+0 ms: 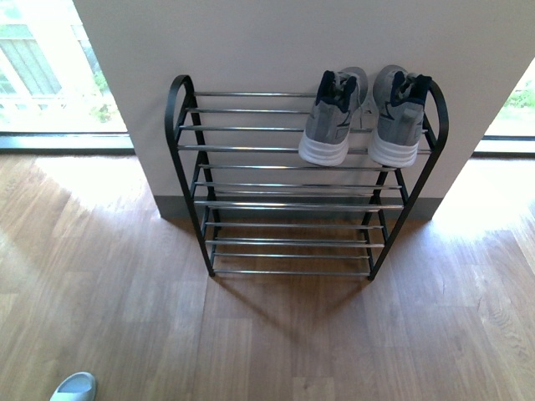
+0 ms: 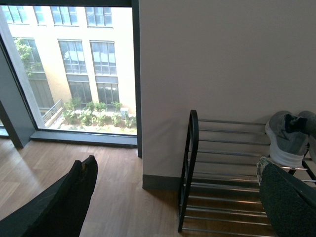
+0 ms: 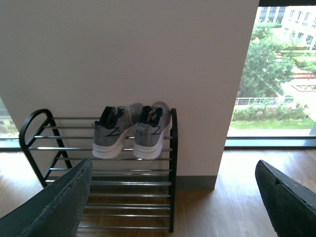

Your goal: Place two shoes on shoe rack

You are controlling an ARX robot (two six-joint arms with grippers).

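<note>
Front view: no arm shows; the sneakers (image 1: 333, 125) sit side by side, heels out, at the right end of the top tier of the rack (image 1: 242, 149). Left wrist view: the left gripper (image 2: 178, 170) is spread wide and empty, one sneaker ahead past one finger (image 2: 289, 202). Right wrist view: the right gripper (image 3: 174, 167) gapes empty, the pair ahead between its fingers (image 3: 54, 207), long axes running away from them, so the right arm seems nearer and the task done

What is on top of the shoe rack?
Two grey sneakers stand side by side on the top shelf of the shoe rack, at its right end, heels toward the front camera. Their soles hide the bars directly beneath them.
</note>
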